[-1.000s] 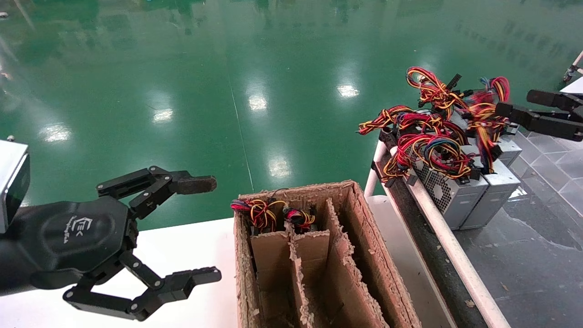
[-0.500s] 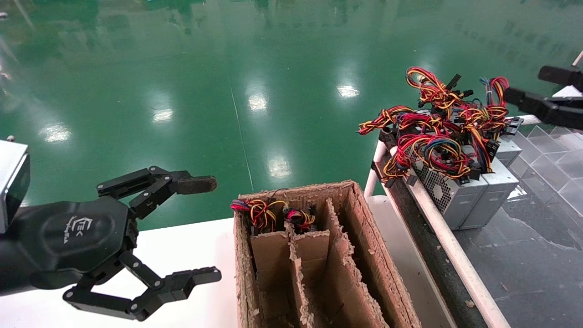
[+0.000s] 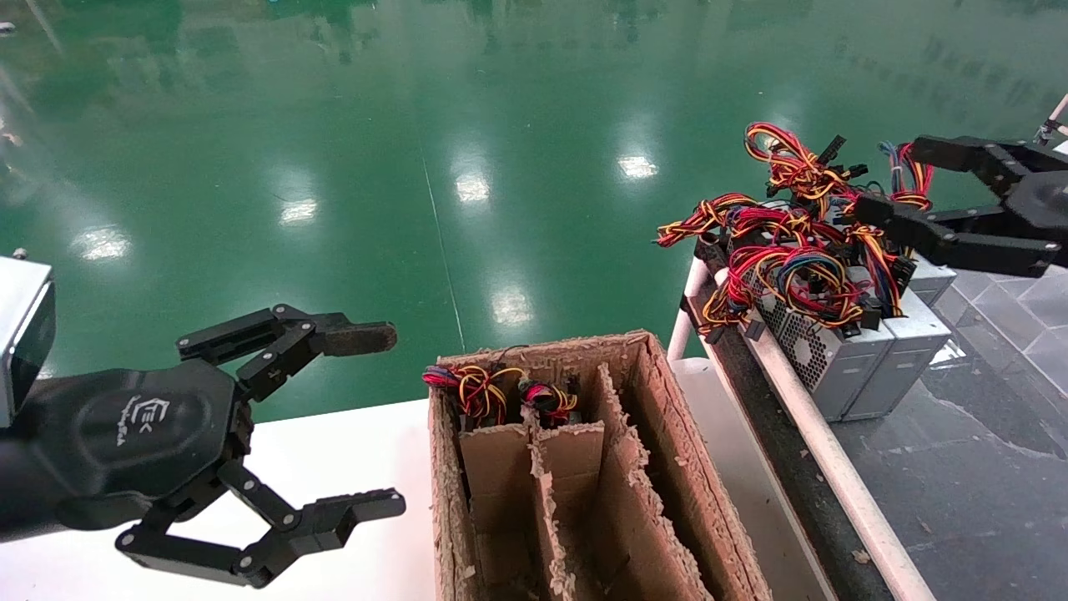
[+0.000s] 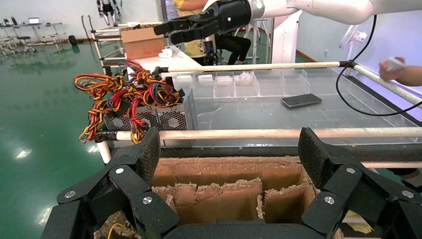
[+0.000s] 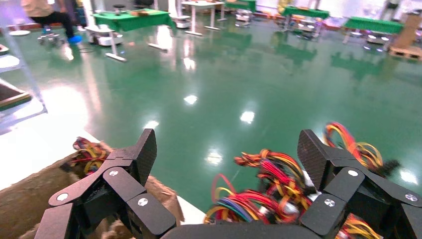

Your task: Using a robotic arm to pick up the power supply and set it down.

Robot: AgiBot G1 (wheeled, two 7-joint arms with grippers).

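Several grey power supply boxes (image 3: 834,361) stand side by side on the rack at the right, under a tangle of wires. The power supply's red, yellow, orange and black bundle (image 3: 788,163) rises at the far end, and the tangle partly hides its box. My right gripper (image 3: 887,179) on the robotic arm (image 4: 318,6) hangs open just right of that bundle, its fingers level with the wires and holding nothing. In the right wrist view the gripper (image 5: 229,149) frames the wires (image 5: 268,199). My left gripper (image 3: 400,419) hangs open and empty over the white table.
A worn cardboard box (image 3: 667,434) with dividers stands in front of me, with wire bundles (image 3: 480,388) in its far compartments. A white pipe rail (image 3: 826,451) edges the rack. A phone (image 4: 301,100) lies on the clear tray behind it.
My right gripper drew back to the right, then swung left again and turned, and its wide jaws now stand at the far wire bundle. The left arm has not moved.
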